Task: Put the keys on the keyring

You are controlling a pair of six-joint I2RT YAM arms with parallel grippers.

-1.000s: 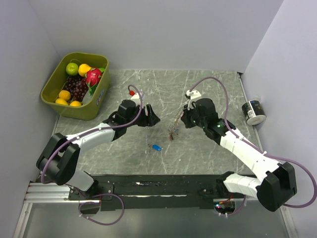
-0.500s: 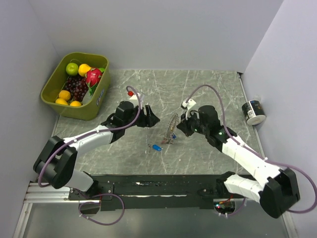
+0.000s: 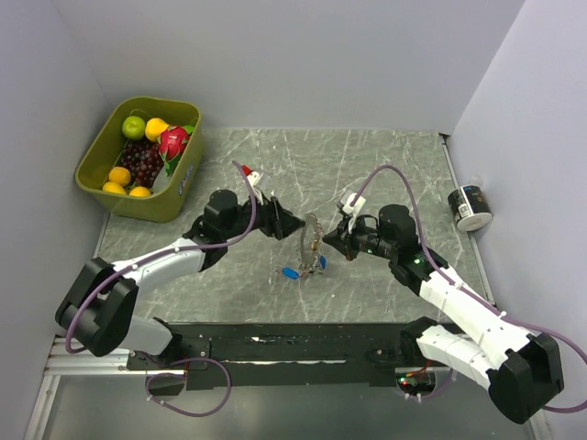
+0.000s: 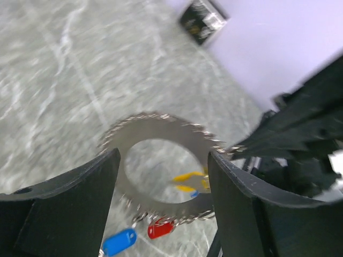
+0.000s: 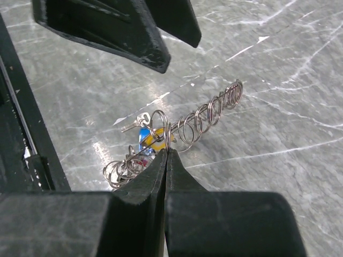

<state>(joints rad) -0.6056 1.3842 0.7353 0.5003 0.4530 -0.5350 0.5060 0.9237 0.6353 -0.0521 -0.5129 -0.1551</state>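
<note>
- The keyring [image 5: 206,113] stands on edge well above the table [image 3: 385,165], at the centre of the overhead view. Its rim carries a row of small wire loops.
- A yellow key [image 4: 186,176] and a red key [image 4: 159,230] hang at the ring's lower rim. A blue key [image 3: 292,272] sits just lower left of the ring. It cannot be told whether it is threaded or lies loose on the table.
- The right gripper [image 5: 166,155] is pinched closed on the rim, with the wire between its fingertips.
- The left gripper [image 3: 293,223] is spread wide and holds nothing. In its wrist view its fingers [image 4: 75,203] frame the ring on both sides without touching it.
- Step in hand, as judged: threading is partly done. The ring is presented to the left gripper for a second hold.
- The next move calls for the left gripper to close on a bare part of the rim, clear of the hanging keys. The thin wire may twist or slip if it is gripped off-centre.
</note>
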